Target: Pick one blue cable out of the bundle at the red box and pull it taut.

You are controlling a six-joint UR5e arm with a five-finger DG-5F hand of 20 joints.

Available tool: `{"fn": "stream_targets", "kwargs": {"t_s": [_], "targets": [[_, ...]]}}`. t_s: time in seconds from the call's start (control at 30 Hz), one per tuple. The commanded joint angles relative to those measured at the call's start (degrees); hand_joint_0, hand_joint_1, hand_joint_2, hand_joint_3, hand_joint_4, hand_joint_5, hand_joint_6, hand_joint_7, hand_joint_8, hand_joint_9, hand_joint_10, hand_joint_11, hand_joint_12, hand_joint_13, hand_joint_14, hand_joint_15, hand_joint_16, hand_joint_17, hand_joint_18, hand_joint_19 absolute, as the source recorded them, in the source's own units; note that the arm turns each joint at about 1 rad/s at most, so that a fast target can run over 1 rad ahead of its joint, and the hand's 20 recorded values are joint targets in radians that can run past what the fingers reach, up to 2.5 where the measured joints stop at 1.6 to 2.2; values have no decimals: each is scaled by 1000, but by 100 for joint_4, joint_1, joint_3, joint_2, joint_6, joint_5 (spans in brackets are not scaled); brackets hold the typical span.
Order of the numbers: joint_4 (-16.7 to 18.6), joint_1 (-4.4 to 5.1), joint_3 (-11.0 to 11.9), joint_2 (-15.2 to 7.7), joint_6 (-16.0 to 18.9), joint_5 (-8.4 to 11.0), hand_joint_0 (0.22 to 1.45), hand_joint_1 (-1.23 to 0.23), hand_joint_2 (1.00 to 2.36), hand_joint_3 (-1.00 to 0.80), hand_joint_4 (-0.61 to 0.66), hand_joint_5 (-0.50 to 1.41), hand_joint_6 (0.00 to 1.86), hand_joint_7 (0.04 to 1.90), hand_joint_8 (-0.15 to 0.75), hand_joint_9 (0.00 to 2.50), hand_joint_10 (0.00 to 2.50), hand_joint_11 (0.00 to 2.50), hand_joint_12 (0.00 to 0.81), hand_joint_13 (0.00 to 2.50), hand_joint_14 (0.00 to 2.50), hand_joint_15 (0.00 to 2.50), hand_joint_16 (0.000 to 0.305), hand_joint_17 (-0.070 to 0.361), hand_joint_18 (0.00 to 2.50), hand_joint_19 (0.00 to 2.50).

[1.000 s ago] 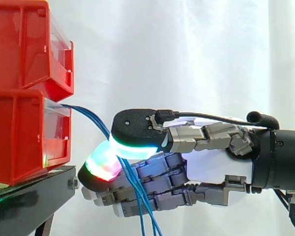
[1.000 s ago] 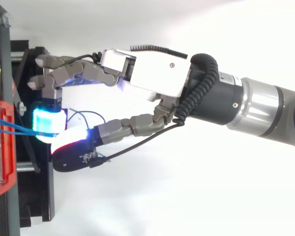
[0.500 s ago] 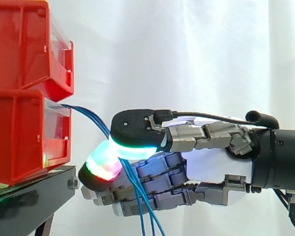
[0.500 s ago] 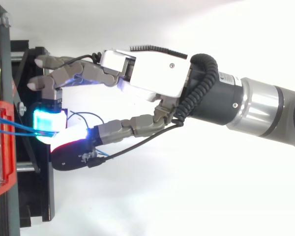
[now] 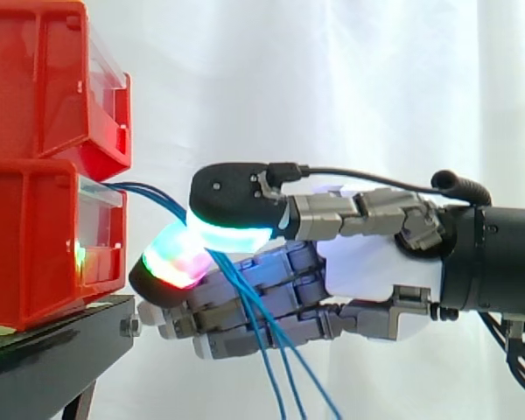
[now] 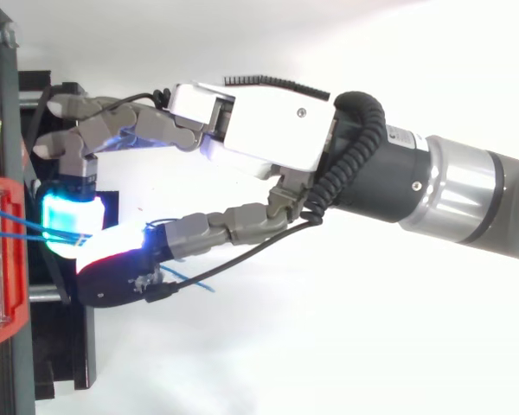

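Note:
Thin blue cables [image 5: 153, 193] leave the front of the lower red box [image 5: 35, 245] and run right into my hand [image 5: 367, 271]. The thumb's black pad with a cyan-green glow [image 5: 232, 229] presses down on a finger pad glowing red and green [image 5: 173, 262], and the cables are pinched between them. Below the pinch the cables [image 5: 284, 376] hang slanting down to the right across the other curled fingers. From above, the cables [image 6: 17, 232] cross from the red box [image 6: 4, 259] to the glowing pads, and the hand [image 6: 259, 130] reaches in from the right. I cannot tell how many strands are pinched.
A second red bin [image 5: 44, 79] sits stacked on the lower one. Both rest on a black stand [image 5: 52, 337] whose edge lies just left of and below my fingertips. A white curtain hangs behind. A loose blue cable end [image 6: 195, 281] sticks out beside the thumb.
The hand has risen slightly, keeping the pinch. The hanging cable ends now swing further right.

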Motion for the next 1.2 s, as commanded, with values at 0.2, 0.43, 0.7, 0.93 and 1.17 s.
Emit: {"fn": "stream_targets", "kwargs": {"t_s": [0.2,0.43,0.7,0.93,1.17], "targets": [[-537,33,27,170,106,-1,644,-884,1023,-91,47,-200,884,1053,297,315,3,130,379,140,0,0,60,135,131,3],[-748,50,27,179,536,26,657,-899,1023,-93,65,-208,895,1037,293,314,3,132,379,147,0,0,60,135,139,0],[-924,50,27,187,897,8,700,-995,1024,-114,131,-210,882,1081,298,345,2,92,388,198,0,0,60,136,260,0],[-968,59,27,187,1028,8,716,-1034,1022,-144,117,-233,891,1062,296,342,3,112,388,207,0,0,59,134,266,0],[-968,50,27,187,1028,8,724,-1044,1009,-386,155,-255,895,1031,272,338,4,164,383,233,0,0,58,132,293,0]]}}
